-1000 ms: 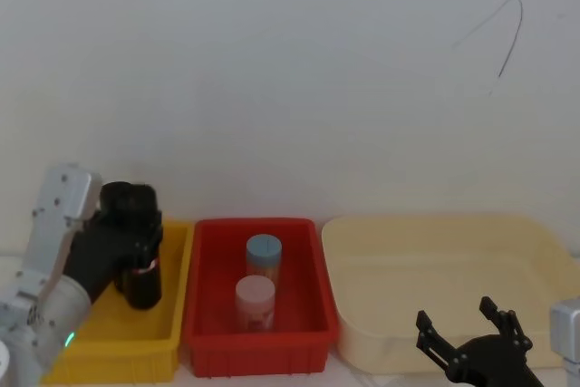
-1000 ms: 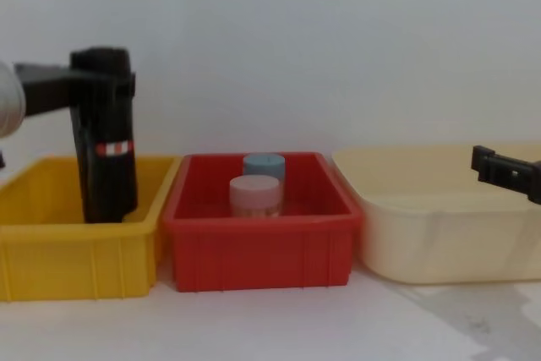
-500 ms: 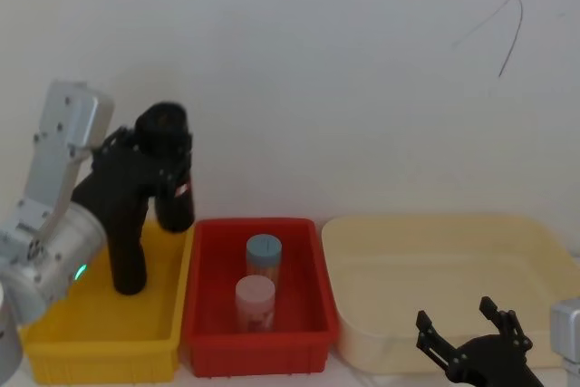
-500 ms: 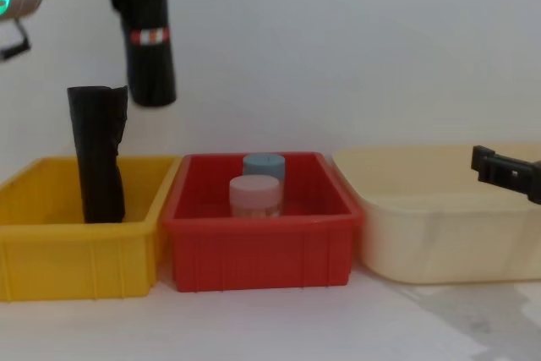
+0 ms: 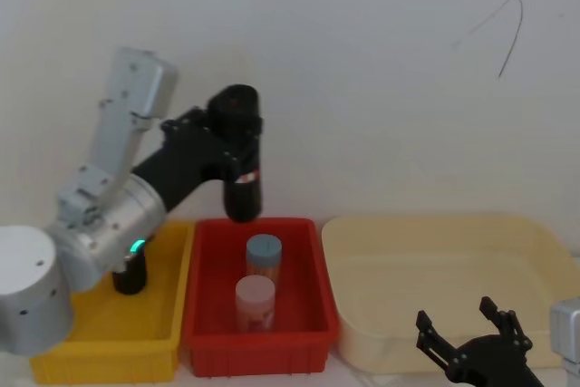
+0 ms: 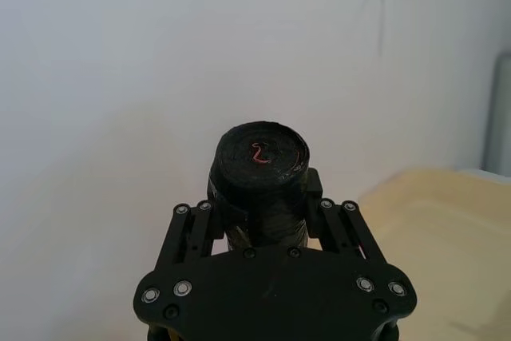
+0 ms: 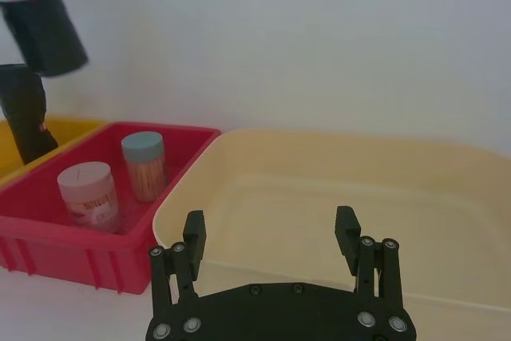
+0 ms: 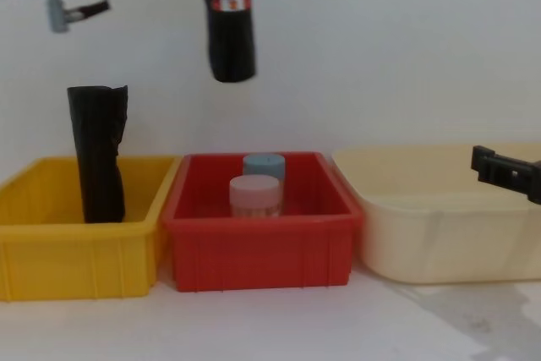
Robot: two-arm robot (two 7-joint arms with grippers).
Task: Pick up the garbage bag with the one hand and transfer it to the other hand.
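The left gripper (image 5: 228, 133) is raised high and clamped on the upper part of the garbage bag (image 5: 242, 178), which hangs upright in the air over the back-left corner of the red bin (image 5: 204, 314). The right gripper (image 5: 464, 322) sits low at the near edge of the cream tub (image 5: 435, 224), fingers spread and empty, well apart to the right and below the roll. In my judgement the air between them is unobstructed, and the roll's lower end is free for the receiving grip.

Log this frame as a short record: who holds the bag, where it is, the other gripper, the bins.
garbage bag: roughly upright in the air, over the red bin
left gripper: raised, shut on the garbage bag
right gripper: fingers open, low by the cream bin
yellow bin: holds a second black roll
handover: not yet done
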